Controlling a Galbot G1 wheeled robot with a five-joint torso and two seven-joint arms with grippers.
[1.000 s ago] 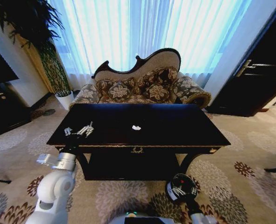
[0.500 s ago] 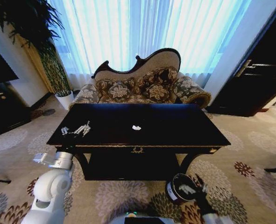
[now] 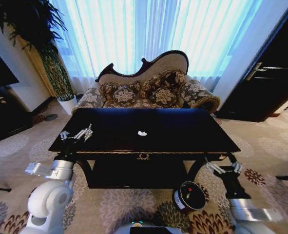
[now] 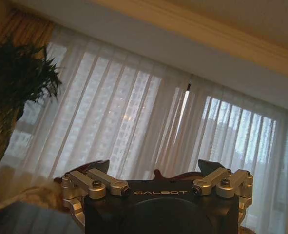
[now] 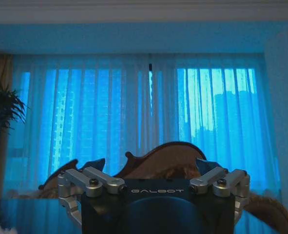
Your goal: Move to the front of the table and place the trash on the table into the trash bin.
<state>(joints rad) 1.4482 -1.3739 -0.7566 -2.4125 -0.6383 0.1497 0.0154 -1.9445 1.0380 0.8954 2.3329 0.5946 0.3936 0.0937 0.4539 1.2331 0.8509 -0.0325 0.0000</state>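
Note:
The dark glossy table (image 3: pixel 182 131) stands straight ahead, a gold ornament at its front centre. One small white paper wad of trash (image 3: pixel 142 133) lies near the middle of its top. The dark round trash bin (image 3: pixel 189 196) with a white label sits on the carpet before the table's right leg. My left gripper (image 3: pixel 75 134) hovers open and empty at the table's front left corner; the left wrist view shows the left gripper (image 4: pixel 153 168) spread wide. My right gripper (image 3: pixel 224 168) is open and empty to the right of the bin, below the table's front right corner; the right wrist view shows the right gripper (image 5: pixel 150 165) apart too.
A patterned sofa (image 3: pixel 148 90) stands close behind the table. A tall plant in a white pot (image 3: pixel 67 104) is at the back left beside a dark cabinet (image 3: pixel 2 112). A dark door (image 3: pixel 270 83) is at the right. Flowered carpet surrounds the table.
My right arm swung from over the trash bin out to the right and up, gripper still open. The left gripper drifted slightly left along the table's edge.

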